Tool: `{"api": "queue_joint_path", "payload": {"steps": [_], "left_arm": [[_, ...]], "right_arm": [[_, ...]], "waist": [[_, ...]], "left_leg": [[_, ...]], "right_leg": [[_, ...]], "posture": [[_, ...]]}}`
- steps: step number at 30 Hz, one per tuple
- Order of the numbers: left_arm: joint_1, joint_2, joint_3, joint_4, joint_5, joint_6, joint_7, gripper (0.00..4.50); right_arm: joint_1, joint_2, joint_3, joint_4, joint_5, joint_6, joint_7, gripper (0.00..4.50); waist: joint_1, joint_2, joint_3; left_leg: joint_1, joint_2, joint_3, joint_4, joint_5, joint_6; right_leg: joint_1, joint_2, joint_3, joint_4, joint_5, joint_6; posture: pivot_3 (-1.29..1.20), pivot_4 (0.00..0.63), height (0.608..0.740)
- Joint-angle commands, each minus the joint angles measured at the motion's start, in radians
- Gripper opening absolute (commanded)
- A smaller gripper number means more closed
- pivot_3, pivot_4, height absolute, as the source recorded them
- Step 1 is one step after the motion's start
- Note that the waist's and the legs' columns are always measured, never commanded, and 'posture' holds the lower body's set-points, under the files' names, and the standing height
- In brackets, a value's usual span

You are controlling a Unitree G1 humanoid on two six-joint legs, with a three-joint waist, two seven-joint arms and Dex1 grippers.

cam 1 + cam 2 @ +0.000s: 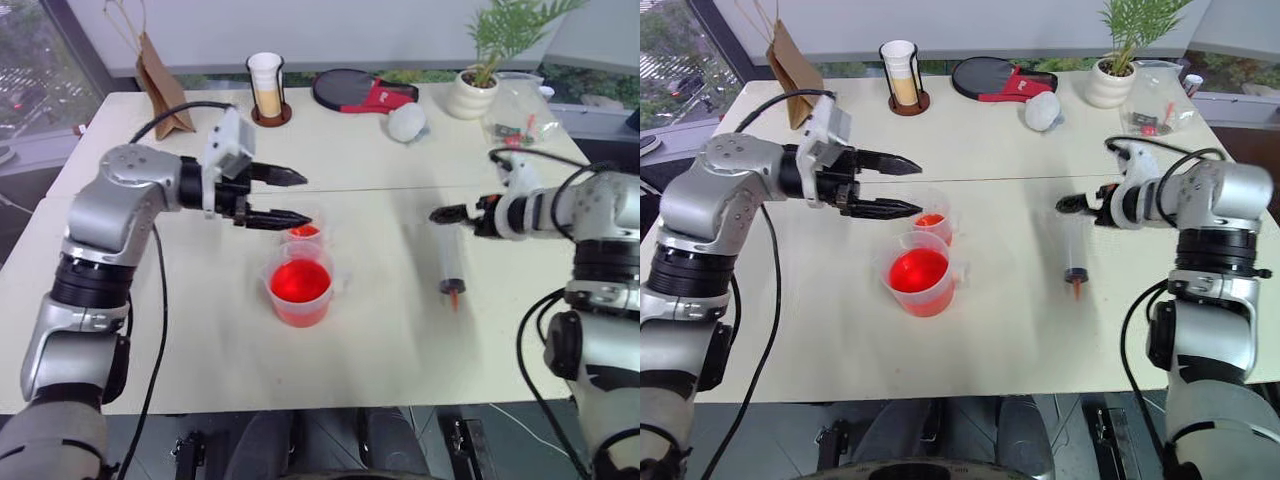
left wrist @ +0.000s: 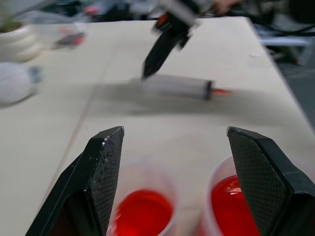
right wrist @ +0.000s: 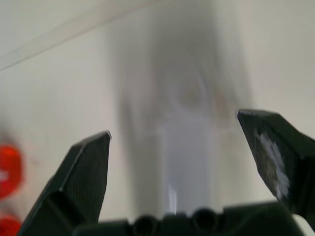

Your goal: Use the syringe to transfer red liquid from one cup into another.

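Observation:
The syringe (image 1: pixel 450 262) is a blurred clear barrel at the table surface on the right, its orange tip toward me. My right gripper (image 3: pixel 173 124) stands open just above its plunger end, fingers wide on either side and not closed on it. The wide cup (image 1: pixel 300 285) with the handle holds red liquid (image 1: pixel 299 281) at the table's middle. Just behind it stands the small narrow cup (image 1: pixel 305 232), with a little red liquid in it. My left gripper (image 1: pixel 306 198) hovers open over the small cup, pointing right, nothing between its fingers.
Along the far edge stand a brown paper bag (image 1: pixel 160 85), a white paper cup in a dark holder (image 1: pixel 265 85), a black and red paddle (image 1: pixel 355 90), a white ball (image 1: pixel 407 121), a potted plant (image 1: pixel 472 92) and a clear plastic bag (image 1: pixel 515 110).

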Motion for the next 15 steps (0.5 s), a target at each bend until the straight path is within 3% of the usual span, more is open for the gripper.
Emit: {"api": "queue_joint_path", "payload": {"steps": [1, 3, 9, 15], "left_arm": [[0.1, 0.065, 0.17, -0.035, -0.047, 0.065, 0.09, 3.45], [0.183, 0.079, 0.25, -0.062, -0.08, 0.111, 0.14, 3.45], [0.519, 0.023, 0.399, -0.163, -0.107, 0.171, 0.308, 3.45], [0.638, -0.069, 0.476, -0.206, -0.138, 0.152, 0.437, 3.45]], "right_arm": [[0.096, -0.125, -0.02, -0.142, 0.016, -0.224, 0.208, 4.45], [0.221, -0.187, -0.004, -0.176, -0.013, -0.336, 0.29, 4.45], [0.48, -0.134, -0.146, -0.063, -0.045, -0.73, 0.356, 4.45], [0.521, -0.062, -0.151, -0.021, -0.077, -0.877, 0.325, 4.45]], "waist": [[-0.002, 0.0, 0.0], [0.002, -0.003, -0.002], [0.011, -0.003, -0.002], [0.011, -0.003, -0.002]], "left_leg": [[0.0, 0.001, 0.0, 0.0, 0.0, 0.001], [0.001, 0.001, -0.001, -0.001, -0.002, 0.003], [0.003, -0.001, 0.001, 0.002, -0.003, 0.005], [0.007, 0.0, 0.0, 0.001, -0.003, 0.004]], "right_leg": [[0.0, 0.001, 0.0, 0.0, 0.0, 0.0], [0.001, 0.001, -0.001, 0.0, 0.0, 0.0], [0.005, -0.002, 0.001, -0.001, 0.0, 0.0], [0.009, -0.002, 0.001, -0.001, 0.0, 0.0]], "posture": [[0.0, 0.15, 0.739], [0.0, 0.15, 0.739], [0.0, 0.15, 0.739], [0.0, 0.15, 0.739]]}}
